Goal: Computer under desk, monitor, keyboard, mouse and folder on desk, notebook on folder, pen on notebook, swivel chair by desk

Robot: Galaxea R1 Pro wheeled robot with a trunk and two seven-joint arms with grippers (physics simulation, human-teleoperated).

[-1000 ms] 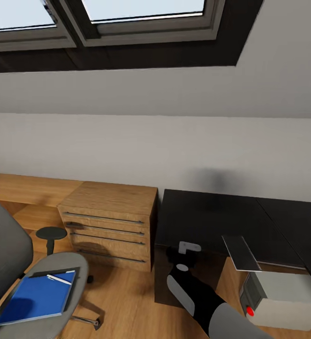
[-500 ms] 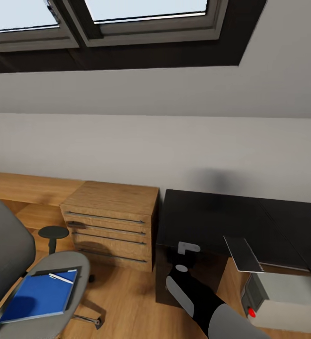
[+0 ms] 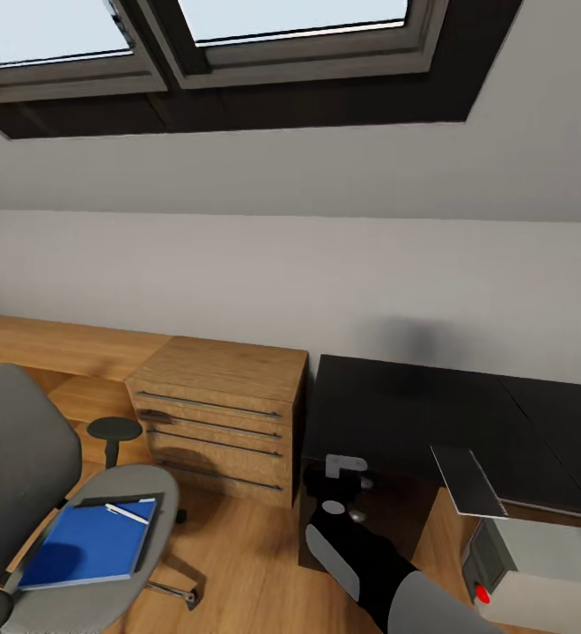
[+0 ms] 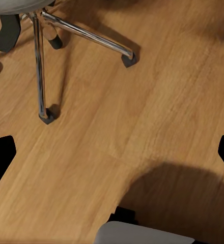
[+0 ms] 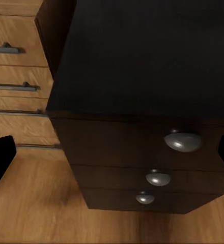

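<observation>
The grey swivel chair (image 3: 26, 475) stands at the lower left of the head view. On its seat lies the blue folder (image 3: 88, 544), with a black notebook edge (image 3: 114, 501) showing behind it and the whitish pen (image 3: 128, 513) across its far corner. At the lower right the keyboard (image 3: 469, 481) rests dark face up at the front edge of a black top (image 3: 414, 414), above the light grey computer (image 3: 546, 577). My right arm (image 3: 361, 550) reaches toward that black unit; the right gripper (image 5: 112, 155) is open before its knobbed drawers. The left gripper (image 4: 112, 155) is open over the floor near the chair's chrome base (image 4: 40, 66).
A low light-wood cabinet (image 3: 220, 409) with long bar handles stands between the chair and the black unit. The black drawer front (image 5: 117, 147) carries three round knobs. Wood plank floor (image 3: 238, 563) lies in front. Skylights (image 3: 290, 18) sit in the sloped ceiling above.
The whole head view has shifted, so chair, cabinet and black top sit a little further right in the picture. The camera moved; the things themselves kept their places.
</observation>
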